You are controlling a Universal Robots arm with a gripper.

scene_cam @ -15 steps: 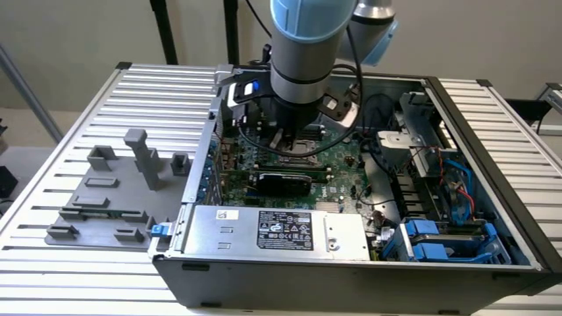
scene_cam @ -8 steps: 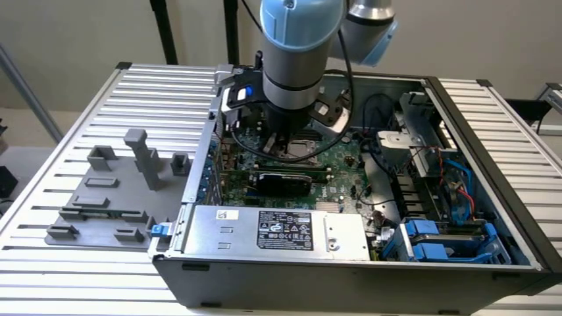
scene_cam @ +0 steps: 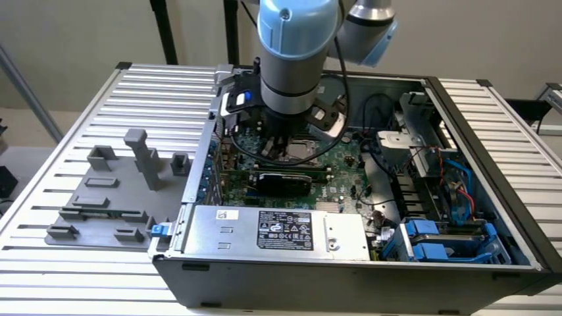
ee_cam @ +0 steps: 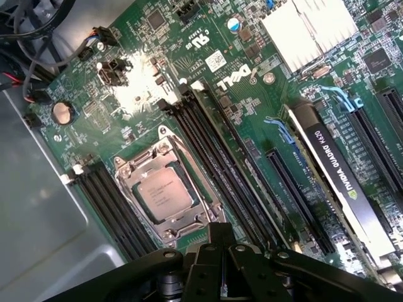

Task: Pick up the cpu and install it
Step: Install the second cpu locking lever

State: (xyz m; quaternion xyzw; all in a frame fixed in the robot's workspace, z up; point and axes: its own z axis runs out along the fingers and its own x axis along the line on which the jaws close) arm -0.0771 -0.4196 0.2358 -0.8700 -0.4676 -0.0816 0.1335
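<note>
From outside, you see the arm reach down into the computer case [scene_cam: 491,217], over the socket [scene_cam: 303,146]. From the wrist, the cpu [ee_cam: 165,196] already sits inside the socket, just beside the end effector [ee_cam: 220,264]. I cannot tell its grip. The installing step looks nearly done; any next move needs gentle care.

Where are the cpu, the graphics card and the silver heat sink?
cpu [ee_cam: 165,196]: wrist view, middle of its silver metal top.
graphics card [ee_cam: 343,189]: wrist view, black edge with lettering.
silver heat sink [ee_cam: 310,28]: wrist view, centre of its fins.

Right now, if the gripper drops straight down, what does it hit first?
Probably the cpu sitting in its socket: the gripper hangs just above that spot on the motherboard. Depth is unclear, so the socket frame could come first.
</note>
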